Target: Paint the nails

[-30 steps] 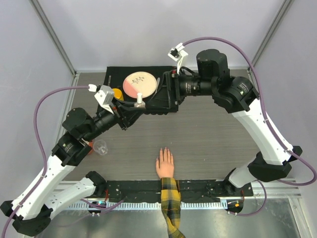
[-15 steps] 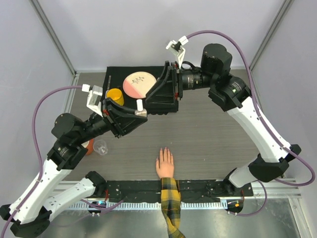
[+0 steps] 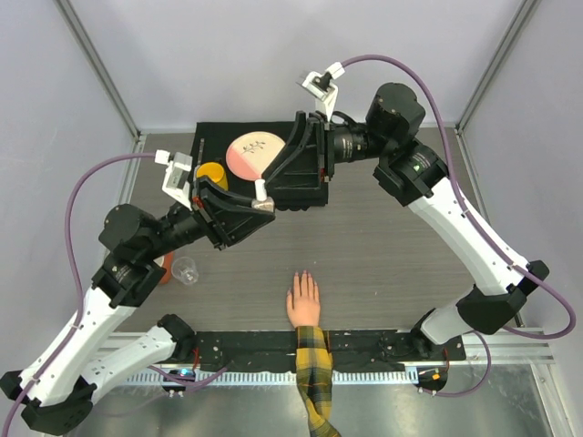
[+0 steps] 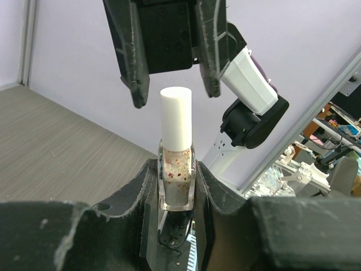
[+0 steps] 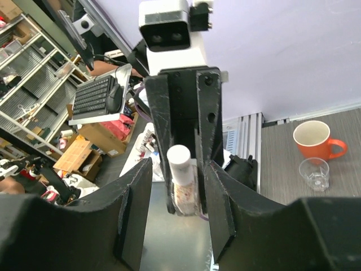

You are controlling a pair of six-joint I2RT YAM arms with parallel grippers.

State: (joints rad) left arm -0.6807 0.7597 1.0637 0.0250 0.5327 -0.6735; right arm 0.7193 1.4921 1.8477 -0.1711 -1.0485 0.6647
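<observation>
Up above the worktop (image 3: 392,246), the left end effector (image 3: 258,202) is clamped on the body of a small clear bottle (image 4: 176,180), which stands upright between its fingers in the left wrist view. The bottle's liquid is flecked with reddish specks, and its white cap (image 4: 176,118) rises clear of the fingers. The right end effector (image 3: 278,177) meets it from the far side with its jaws partly open. Its fingers (image 4: 135,56) flank the top of the cap, one on each side, without touching it. The right wrist view shows the same meeting from the opposite side, the bottle (image 5: 183,189) sitting in the gap between that end effector's (image 5: 176,165) own fingers. The nails (image 3: 301,276) are well apart from all this. They tip the fingers of a flesh-coloured hand (image 3: 303,302) lying flat, palm down, near the middle of the worktop's near edge, its yellow-and-black plaid sleeve (image 3: 312,364) trailing off toward the bottom. A black mat (image 3: 211,137) at the far side carries a pink plate (image 3: 253,153). A yellow cup (image 3: 212,173) is just beside the plate. Near the left arm stand a clear glass (image 3: 185,269) and an orange mug (image 5: 313,138).
</observation>
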